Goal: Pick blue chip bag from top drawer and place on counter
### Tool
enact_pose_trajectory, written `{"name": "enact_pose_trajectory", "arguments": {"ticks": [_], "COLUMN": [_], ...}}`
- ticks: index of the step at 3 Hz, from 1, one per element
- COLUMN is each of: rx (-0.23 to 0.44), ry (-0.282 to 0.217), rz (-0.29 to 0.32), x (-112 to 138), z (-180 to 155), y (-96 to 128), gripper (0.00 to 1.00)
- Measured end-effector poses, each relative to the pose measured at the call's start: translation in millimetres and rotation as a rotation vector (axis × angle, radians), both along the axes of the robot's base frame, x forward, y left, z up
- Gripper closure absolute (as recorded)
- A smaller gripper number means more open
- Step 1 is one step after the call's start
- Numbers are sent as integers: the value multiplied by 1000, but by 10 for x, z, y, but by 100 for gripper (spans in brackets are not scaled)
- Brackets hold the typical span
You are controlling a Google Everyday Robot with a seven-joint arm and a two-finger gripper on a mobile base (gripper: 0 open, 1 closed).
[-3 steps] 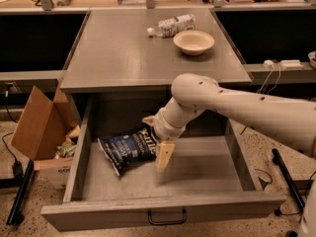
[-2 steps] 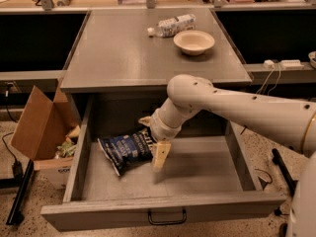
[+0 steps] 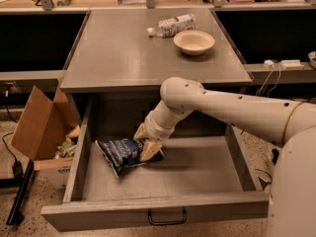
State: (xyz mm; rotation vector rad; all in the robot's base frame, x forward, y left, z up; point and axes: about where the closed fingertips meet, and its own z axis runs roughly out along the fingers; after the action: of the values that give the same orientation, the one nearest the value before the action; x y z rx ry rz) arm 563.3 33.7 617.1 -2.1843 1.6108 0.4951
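The blue chip bag [image 3: 120, 153] lies crinkled on the floor of the open top drawer [image 3: 197, 169], left of middle. My gripper [image 3: 145, 141] is down inside the drawer at the bag's right end. Its two pale fingers [image 3: 151, 150] are apart, one on each side of that end of the bag. The bag still rests on the drawer floor. The grey counter [image 3: 123, 48] is directly above the drawer.
A clear water bottle [image 3: 173, 24] and a beige bowl [image 3: 194, 41] lie at the counter's back right. An open cardboard box [image 3: 42, 132] with scraps sits on the floor left of the drawer. The drawer's black pull handle [image 3: 167, 217] faces the front.
My gripper has moved left onto the bag's right end, and the fingers now straddle it. The bag has stayed in place.
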Motion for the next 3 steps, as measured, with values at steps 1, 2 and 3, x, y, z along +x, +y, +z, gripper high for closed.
{"name": "enact_pose_trajectory", "arguments": {"ticks": [1,2,3], "rx": [0,43,85], "ry": [0,-58,-162], "rz": [0,-18,-63], "x": [0,-1,-20], "z": [-1,280,809], "y": [2,-137,-406], "gripper": [72,96,100]}}
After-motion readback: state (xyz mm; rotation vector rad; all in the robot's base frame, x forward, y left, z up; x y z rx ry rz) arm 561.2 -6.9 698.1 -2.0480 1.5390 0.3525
